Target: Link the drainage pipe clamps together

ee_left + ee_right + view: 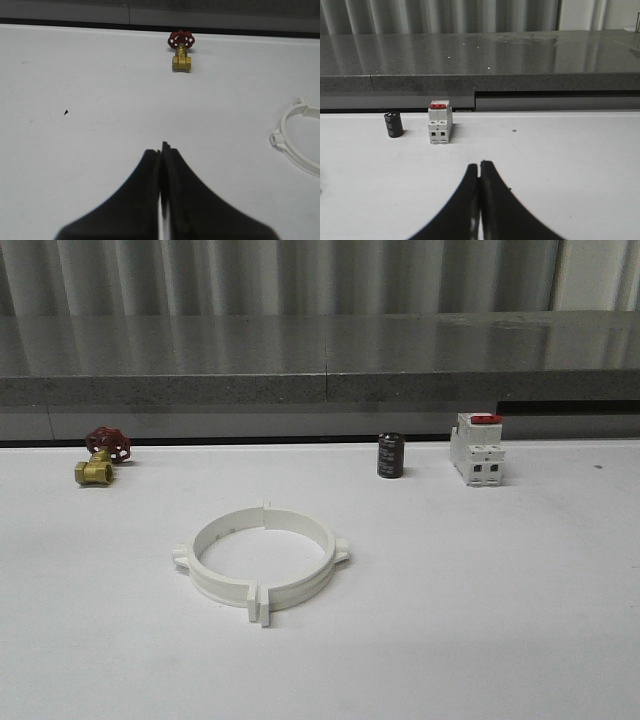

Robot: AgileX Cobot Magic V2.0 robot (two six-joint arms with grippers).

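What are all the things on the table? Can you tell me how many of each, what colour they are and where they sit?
drainage pipe clamps: two, white, meeting end to end as a ring near the middle of the table
valve: one, brass body with a red handwheel, far left near the back edge
small cylinder: one, black, standing upright at the back, right of centre
switch: one, white and boxy with a red top, just right of the cylinder
table: one, white, under everything
counter: one, dark grey, behind the table
left gripper: one, black, shut, holding nothing, above bare table
right gripper: one, black, shut, holding nothing, facing the switch
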